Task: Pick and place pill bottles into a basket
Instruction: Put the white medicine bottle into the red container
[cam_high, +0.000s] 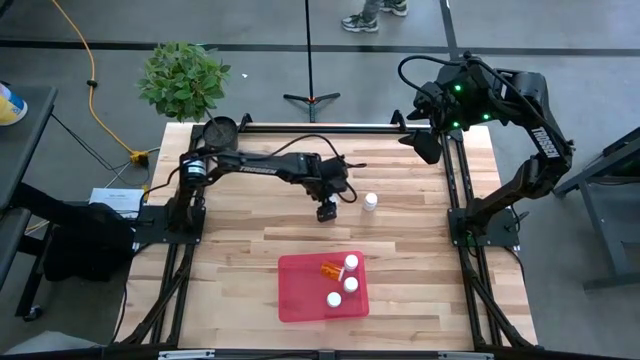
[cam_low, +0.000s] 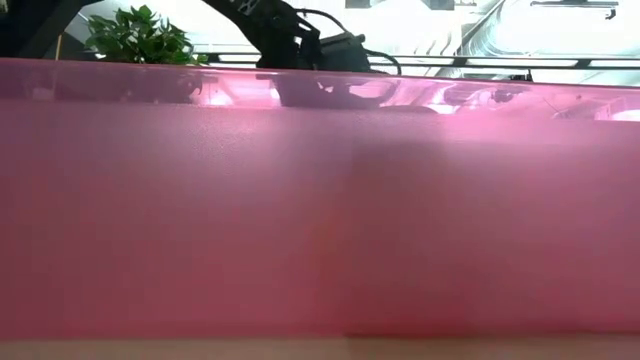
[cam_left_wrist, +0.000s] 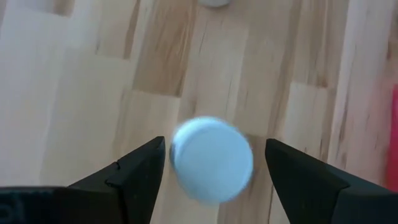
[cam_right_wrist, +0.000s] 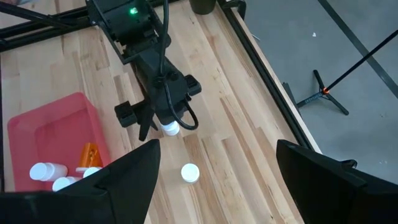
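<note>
Across the pale wooden bench (cam_high: 250, 250), framed by black rails, the two dark arms take very different stations. At the far right corner the right arm is folded up above the bench edge, its gripper (cam_high: 425, 147) well clear of the surface with its fingers spread wide and nothing between them. From the left edge the left arm stretches toward the middle of the bench, where the left gripper (cam_high: 327, 211) points down over a small white cylindrical pill bottle (cam_left_wrist: 212, 159). Its two fingers (cam_left_wrist: 134, 171) stand apart on either side of the bottle's white cap, with gaps showing on both sides, so the bottle is not clamped.

Near the front edge, about midway along it, lies the flat red rectangular basket (cam_high: 300, 298) with rounded corners. Its translucent wall fills almost the whole low view. Inside it lie the translucent orange bottle (cam_high: 330, 269) with a white cap and three white bottles (cam_high: 351, 284), gathered toward the basket's right side.

Just to the right of the left gripper, another white bottle (cam_high: 370, 202) stands alone on the wood, apart from the basket and from the gripper.

Beyond the far left corner sits a leafy green plant (cam_high: 183, 78), with a small black round pot (cam_high: 220, 130) at the bench's far edge beside it.
</note>
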